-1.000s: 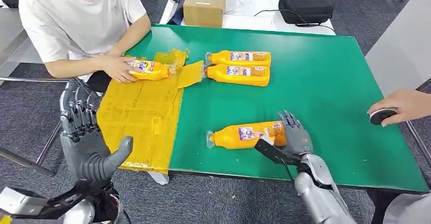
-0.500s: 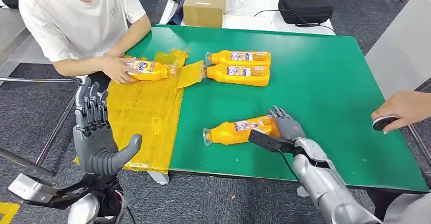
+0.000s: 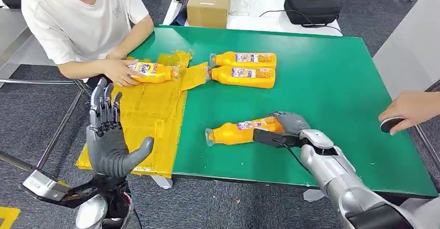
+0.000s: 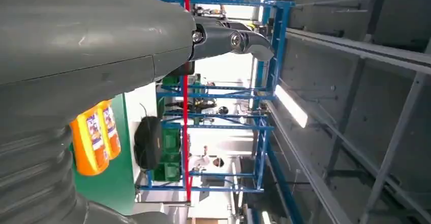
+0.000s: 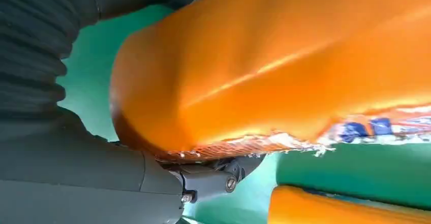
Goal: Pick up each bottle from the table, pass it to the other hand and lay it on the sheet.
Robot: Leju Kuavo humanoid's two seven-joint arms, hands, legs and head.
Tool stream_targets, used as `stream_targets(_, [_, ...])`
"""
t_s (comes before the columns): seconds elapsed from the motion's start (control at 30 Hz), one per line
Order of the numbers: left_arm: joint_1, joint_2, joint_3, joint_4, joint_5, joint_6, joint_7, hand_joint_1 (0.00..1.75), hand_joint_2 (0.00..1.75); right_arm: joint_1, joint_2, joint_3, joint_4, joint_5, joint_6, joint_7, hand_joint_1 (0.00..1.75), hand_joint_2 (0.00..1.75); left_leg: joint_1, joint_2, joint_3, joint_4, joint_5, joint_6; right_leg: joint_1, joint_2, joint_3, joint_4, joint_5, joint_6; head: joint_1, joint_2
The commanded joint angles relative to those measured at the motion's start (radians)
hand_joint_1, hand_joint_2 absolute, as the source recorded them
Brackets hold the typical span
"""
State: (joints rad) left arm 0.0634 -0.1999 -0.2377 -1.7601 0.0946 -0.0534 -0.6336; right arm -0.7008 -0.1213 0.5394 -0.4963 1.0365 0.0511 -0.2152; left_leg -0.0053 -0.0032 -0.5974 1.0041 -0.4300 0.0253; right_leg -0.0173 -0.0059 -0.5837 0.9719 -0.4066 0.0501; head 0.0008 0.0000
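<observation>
Green table [image 3: 332,89] on grey carpet, white bench with a cardboard box [image 3: 209,5] and a black case [image 3: 312,5] behind its far edge. Yellow sheet [image 3: 142,120] covers the table's left part, crumpled at its far end.

Right hand [image 3: 288,126] at the near centre of the table, fingers wrapped over the base end of a bottle [image 3: 240,131], thumb under it. Bottle is orange, roughly horizontal, neck pointing left toward the sheet, base end tilted up a bit. Can't tell from the head view if it's fully clear of the table. Right wrist view: orange bottle body [image 5: 284,61] pressed against the palm, finger under it, green table behind.

Left hand [image 3: 110,135] raised upright off the near left table edge, over the sheet's near end, fingers straight and apart, thumb out to the right, holding nothing.

Two more bottles [image 3: 244,69] lie side by side at the far centre, touching, necks left, just right of the sheet's far corner. Fourth bottle [image 3: 151,71] lies on the far end of the sheet under a person's hand [image 3: 120,69]; person in a white shirt sits at the far left. Another person's hand [image 3: 411,110] at the right edge rests on a small dark object [image 3: 390,124].
</observation>
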Motion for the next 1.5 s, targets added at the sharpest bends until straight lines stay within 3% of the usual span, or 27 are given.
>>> stream_targets(0.03, [0.003, 0.023, -0.008, 0.086, 0.007, -0.019, 0.028, 0.00, 1.75, -0.016, -0.025, 0.080, 0.132, -0.050, 0.076, -0.013, 1.75, 1.75, 0.000, -0.002, 0.004, -0.002, 0.000, -0.001, 0.001, -0.002, 0.004, -0.001, -0.001, -0.001, 0.000, 0.000])
stream_targets(0.2, [-0.008, 0.016, 0.019, 0.164, 0.073, -0.061, 0.045, 0.00, 1.75, -0.030, -0.075, 0.083, 0.140, -0.131, 0.201, -0.104, 1.75, 1.75, 0.001, -0.003, 0.007, -0.002, 0.000, -0.002, 0.001, -0.003, 0.008, -0.003, -0.001, -0.002, 0.000, 0.000])
stream_targets(0.37, [0.015, 0.013, 0.047, 0.155, 0.094, -0.072, 0.041, 0.00, 1.75, 0.031, -0.111, 0.030, 0.057, -0.260, 0.131, -0.210, 1.75, 1.75, 0.001, -0.004, 0.008, -0.001, 0.000, -0.001, 0.001, -0.003, 0.009, -0.003, -0.001, -0.001, 0.000, 0.000])
stream_targets(0.53, [0.025, 0.009, 0.051, 0.140, 0.091, -0.064, 0.039, 0.00, 1.75, 0.060, -0.108, 0.014, 0.019, -0.305, 0.111, -0.209, 1.75, 1.75, 0.001, -0.001, 0.008, -0.001, -0.001, -0.002, 0.001, -0.001, 0.009, -0.002, -0.001, -0.003, 0.000, 0.000])
stream_targets(0.6, [0.058, -0.010, 0.068, 0.105, 0.013, 0.034, -0.004, 0.00, 1.75, 0.179, -0.068, -0.116, -0.125, -0.464, 0.028, -0.266, 1.75, 1.75, 0.001, -0.001, 0.008, -0.001, -0.001, -0.001, 0.001, -0.001, 0.009, -0.002, -0.001, -0.002, 0.000, 0.000])
stream_targets(0.7, [0.103, -0.032, 0.079, 0.080, 0.031, 0.076, 0.003, 0.00, 1.75, 0.386, -0.023, -0.225, -0.450, -0.578, -0.061, -0.275, 1.75, 1.75, 0.003, -0.001, 0.010, -0.002, -0.002, -0.002, 0.003, 0.000, 0.011, -0.004, -0.001, -0.003, 0.000, 0.000])
stream_targets(0.8, [0.136, -0.031, 0.078, 0.097, 0.046, 0.083, 0.001, 0.00, 1.75, 0.508, 0.016, -0.294, -0.654, -0.650, -0.085, -0.274, 1.75, 1.75, 0.003, 0.001, 0.008, -0.002, -0.003, -0.003, 0.003, 0.002, 0.009, -0.003, -0.002, -0.003, 0.000, 0.000])
stream_targets(1.0, [0.131, -0.031, 0.080, 0.102, 0.049, 0.082, 0.000, 0.00, 1.75, 0.497, 0.008, -0.300, -0.647, -0.653, -0.077, -0.268, 1.75, 1.75, 0.001, -0.002, -0.003, 0.000, -0.002, -0.002, 0.001, -0.001, -0.002, 0.000, -0.002, -0.001, -0.001, 0.000])
stream_targets(1.13, [0.132, -0.033, 0.081, 0.105, 0.055, 0.082, 0.010, 0.00, 1.75, 0.499, 0.029, -0.331, -0.642, -0.690, -0.079, -0.298, 1.75, 1.75, 0.001, 0.001, -0.002, 0.000, -0.002, -0.002, 0.001, 0.001, -0.001, 0.000, -0.002, -0.002, 0.000, 0.000])
stream_targets(1.2, [0.147, -0.024, 0.073, 0.125, 0.090, 0.050, 0.055, 0.00, 1.75, 0.536, 0.062, -0.367, -0.690, -0.720, -0.077, -0.315, 1.75, 1.75, 0.001, 0.000, -0.001, 0.000, -0.002, -0.002, 0.001, 0.000, -0.001, 0.000, -0.002, -0.002, 0.000, 0.000])
stream_targets(1.27, [0.166, 0.024, 0.031, 0.196, 0.237, -0.123, 0.190, 0.00, 1.75, 0.559, 0.103, -0.378, -0.726, -0.777, -0.018, -0.329, 1.75, 1.75, 0.000, -0.001, 0.000, -0.001, -0.002, -0.002, 0.000, 0.000, 0.000, -0.001, -0.002, -0.002, 0.000, 0.000])
stream_targets(1.4, [0.231, 0.012, 0.038, 0.170, 0.103, -0.101, 0.062, 0.00, 1.75, 0.505, 0.221, -0.282, -0.683, -0.785, -0.003, -0.324, 1.75, 1.75, 0.001, 0.006, 0.003, -0.003, -0.004, -0.003, 0.001, 0.007, 0.001, -0.002, -0.002, -0.003, 0.000, 0.000])
stream_targets(1.5, [0.242, -0.007, 0.013, 0.095, -0.020, -0.050, 0.011, 0.00, 1.75, 0.502, 0.229, -0.212, -0.694, -0.789, -0.022, -0.307, 1.75, 1.75, 0.001, 0.008, 0.000, -0.001, -0.004, -0.003, 0.001, 0.009, -0.003, 0.001, -0.001, -0.002, -0.001, 0.000])
